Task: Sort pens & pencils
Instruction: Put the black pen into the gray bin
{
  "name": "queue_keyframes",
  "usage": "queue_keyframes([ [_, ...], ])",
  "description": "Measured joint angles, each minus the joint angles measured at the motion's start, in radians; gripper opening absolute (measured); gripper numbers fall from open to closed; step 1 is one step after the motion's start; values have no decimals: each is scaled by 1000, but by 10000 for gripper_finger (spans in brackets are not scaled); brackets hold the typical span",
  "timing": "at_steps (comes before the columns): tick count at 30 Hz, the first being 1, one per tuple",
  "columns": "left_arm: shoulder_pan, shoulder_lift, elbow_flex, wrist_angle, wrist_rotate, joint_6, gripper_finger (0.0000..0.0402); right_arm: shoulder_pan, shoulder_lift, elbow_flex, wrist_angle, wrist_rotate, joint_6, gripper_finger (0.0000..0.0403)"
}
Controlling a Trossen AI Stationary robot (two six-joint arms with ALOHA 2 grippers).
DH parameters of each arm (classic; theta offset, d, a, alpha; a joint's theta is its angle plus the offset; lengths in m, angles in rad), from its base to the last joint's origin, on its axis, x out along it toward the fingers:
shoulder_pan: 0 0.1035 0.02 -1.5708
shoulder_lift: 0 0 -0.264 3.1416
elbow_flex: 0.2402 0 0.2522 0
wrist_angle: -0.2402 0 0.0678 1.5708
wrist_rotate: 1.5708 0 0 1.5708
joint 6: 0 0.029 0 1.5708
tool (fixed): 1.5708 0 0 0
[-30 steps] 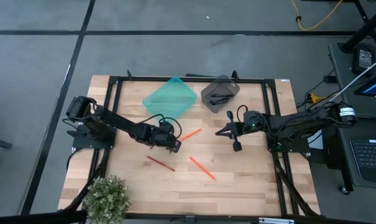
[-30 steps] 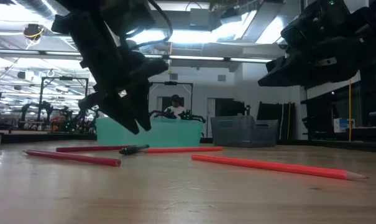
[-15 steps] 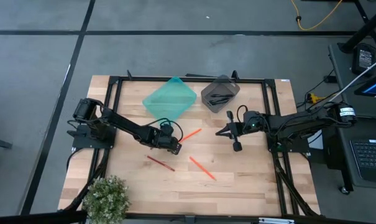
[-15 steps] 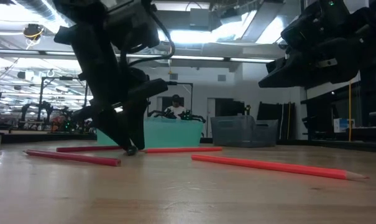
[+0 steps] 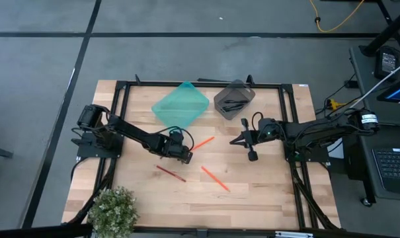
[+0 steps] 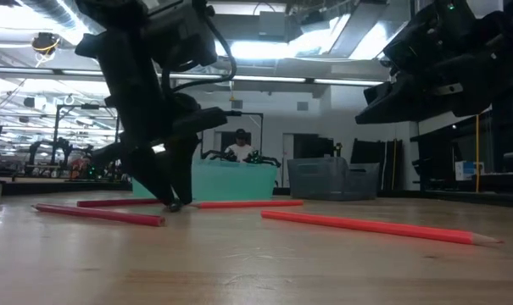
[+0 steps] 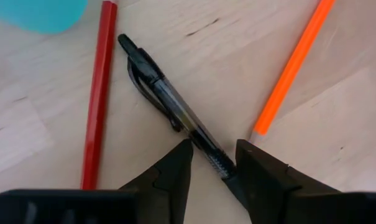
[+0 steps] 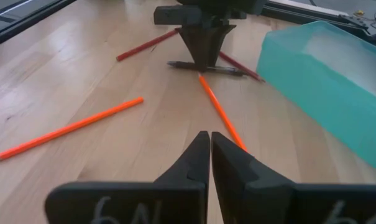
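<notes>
My left gripper (image 5: 184, 154) is down at the table, open. Its fingertips stand on either side of a black pen (image 7: 169, 99) at its grip end, also shown in the low view (image 6: 173, 203). A red pencil (image 7: 97, 99) lies beside the pen and an orange pencil (image 7: 293, 68) on its other side. Another red pencil (image 5: 170, 173) and another orange pencil (image 5: 215, 178) lie flat on the wood, nearer the front. My right gripper (image 5: 234, 140) hovers shut over the table's right middle (image 8: 209, 140). My left gripper comes from above, pointing down, fingers across the pen's grip end (image 7: 220, 163). One finger (image 7: 256, 168) seems to meet the pen there; the other finger (image 7: 175, 168) stands just off it. The pen lies flat on the table.
A teal bin (image 5: 180, 104) and a grey bin (image 5: 234, 99) holding black pens sit at the far edge. A potted plant (image 5: 114, 208) stands at the near left corner. Bare wood lies along the near and right sides.
My left gripper has moved a little toward the table's left and front and dropped from above the pen to the tabletop, its fingers now astride the pen. The pen and pencils have stayed where they lay. My right arm has kept still.
</notes>
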Motion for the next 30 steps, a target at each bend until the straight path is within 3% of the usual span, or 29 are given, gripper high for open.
queue_keyframes([
  [3,0,-1,2,-29,6,-1,105,0,0,0,-3,0,0,19],
  [10,-13,-2,2,-52,-12,54,20,0,0,0,-12,0,0,19],
  [15,-17,-2,2,-45,-29,107,17,0,0,0,-15,-1,3,19],
  [22,-63,-6,-11,11,-150,237,17,0,0,0,-24,-1,4,19],
  [30,-143,-75,-13,27,-302,270,17,0,0,0,-23,0,27,19],
])
